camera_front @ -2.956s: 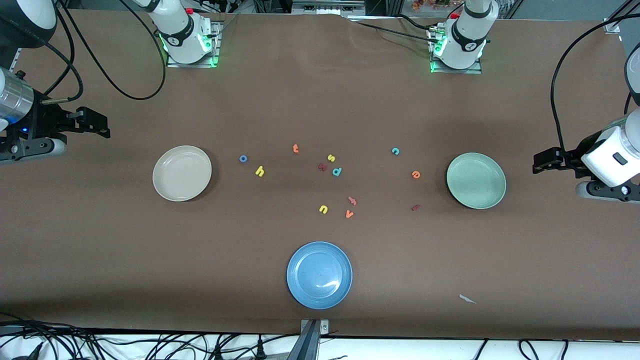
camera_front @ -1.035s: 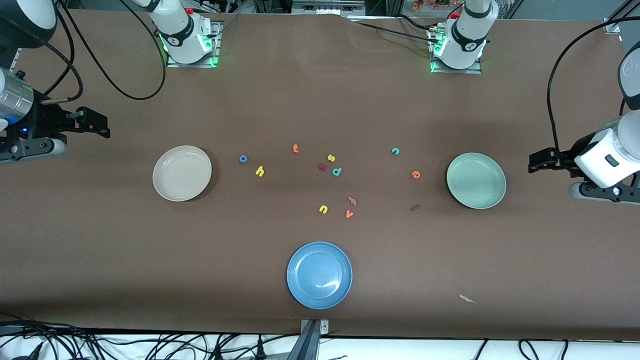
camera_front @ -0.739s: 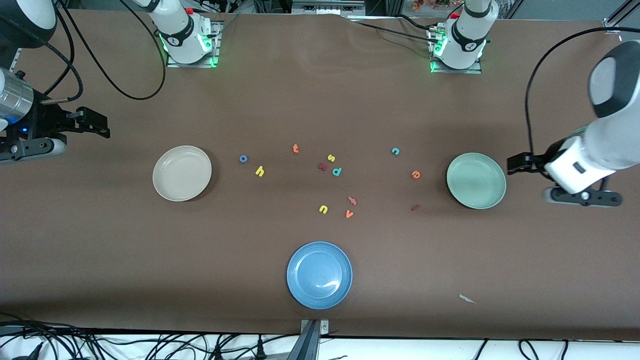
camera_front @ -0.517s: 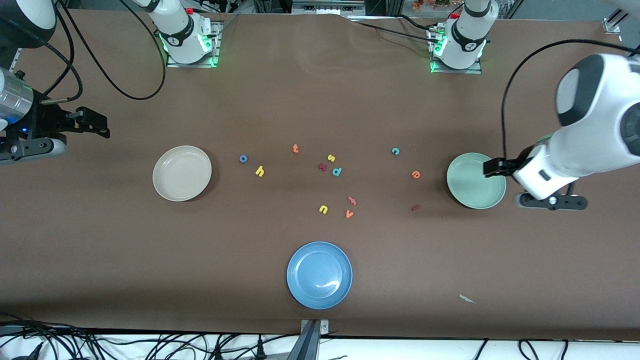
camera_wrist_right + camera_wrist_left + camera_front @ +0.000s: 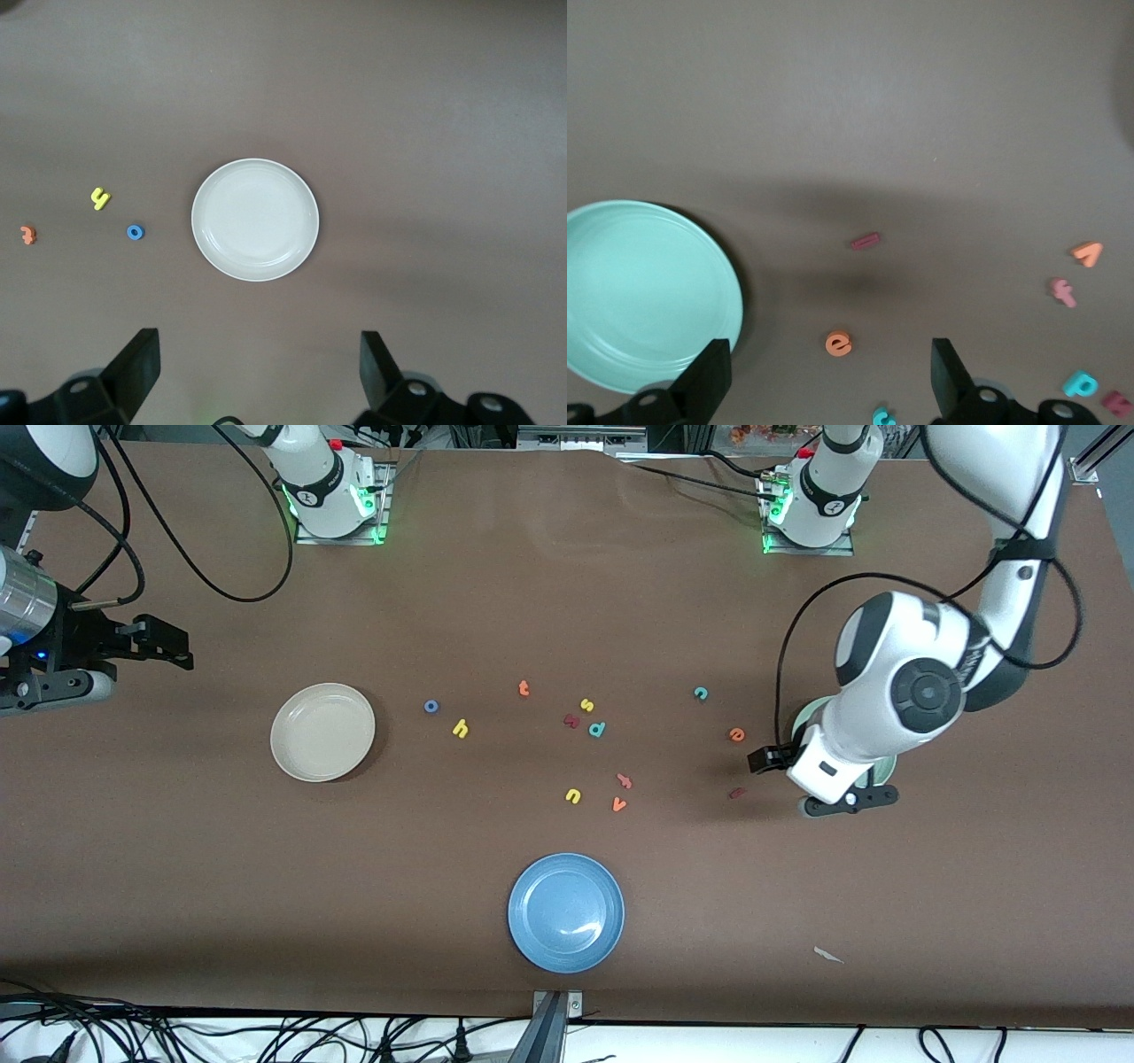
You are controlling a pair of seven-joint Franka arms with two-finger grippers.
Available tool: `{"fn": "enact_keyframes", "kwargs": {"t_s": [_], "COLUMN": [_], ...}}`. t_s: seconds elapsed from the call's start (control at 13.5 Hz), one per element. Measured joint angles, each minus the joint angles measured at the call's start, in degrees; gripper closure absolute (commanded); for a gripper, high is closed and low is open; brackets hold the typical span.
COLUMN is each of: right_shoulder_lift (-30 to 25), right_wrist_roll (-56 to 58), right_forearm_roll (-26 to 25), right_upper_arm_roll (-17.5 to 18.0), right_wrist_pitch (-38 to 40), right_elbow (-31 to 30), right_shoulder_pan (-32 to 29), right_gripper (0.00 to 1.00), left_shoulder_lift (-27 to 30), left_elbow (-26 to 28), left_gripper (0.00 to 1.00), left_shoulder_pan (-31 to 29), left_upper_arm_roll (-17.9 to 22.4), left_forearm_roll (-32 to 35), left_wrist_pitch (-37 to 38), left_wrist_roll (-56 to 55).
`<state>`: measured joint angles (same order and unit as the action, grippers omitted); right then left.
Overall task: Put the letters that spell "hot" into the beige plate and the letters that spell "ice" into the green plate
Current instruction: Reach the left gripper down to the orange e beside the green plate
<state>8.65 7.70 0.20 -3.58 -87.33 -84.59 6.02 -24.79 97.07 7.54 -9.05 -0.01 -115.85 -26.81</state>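
At the right arm's end of the table: right gripper [image 5: 168,646], fingers apart, empty, waiting. Then beige plate [image 5: 322,732], empty; beside it blue o [image 5: 431,707], yellow h [image 5: 460,729], orange t [image 5: 524,687]. Toward the left arm's end: teal c [image 5: 701,693], orange e [image 5: 737,734], red i [image 5: 736,792], near green plate [image 5: 647,292]. Over the table between e and i: left gripper [image 5: 828,372], fingers apart, empty.
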Motion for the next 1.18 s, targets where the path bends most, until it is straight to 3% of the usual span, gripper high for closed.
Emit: {"fn": "enact_keyframes", "kwargs": {"t_s": [0.3,0.59,1.03,1.11,1.18], "right_shoulder_lift": [0.0,0.0,0.0,0.0,0.0], "right_wrist_roll": [0.0,0.0,0.0,-0.02,-0.02], "right_forearm_roll": [0.01,0.48,2.16,2.16,2.16], "right_upper_arm_roll": [-0.16,-1.07,-2.58,-2.57,-2.57], "right_wrist_pitch": [0.0,0.04,0.05,0.05,0.06], "right_elbow": [0.0,-0.02,-0.02,-0.02,-0.02], "right_shoulder_pan": [-0.03,-0.1,-0.18,-0.18,-0.18], "right_gripper": [0.0,0.0,0.0,0.0,0.0], "left_shoulder_lift": [-0.46,-0.45,-0.75,-1.19,-1.78], "left_elbow": [12.07,19.9,24.61,24.76,24.78], "left_gripper": [0.02,0.02,0.08,0.11,0.22], "left_shoulder_pan": [0.04,0.11,0.12,0.13,0.15], "left_upper_arm_roll": [0.03,-1.01,-2.15,-2.53,-2.73], "left_forearm_roll": [-0.01,-0.01,-0.01,-0.01,-0.01], "left_wrist_pitch": [-13.04,-21.09,-24.16,-25.41,-26.41], "left_wrist_roll": [-1.87,-9.05,-18.9,-20.24,-20.98]}}
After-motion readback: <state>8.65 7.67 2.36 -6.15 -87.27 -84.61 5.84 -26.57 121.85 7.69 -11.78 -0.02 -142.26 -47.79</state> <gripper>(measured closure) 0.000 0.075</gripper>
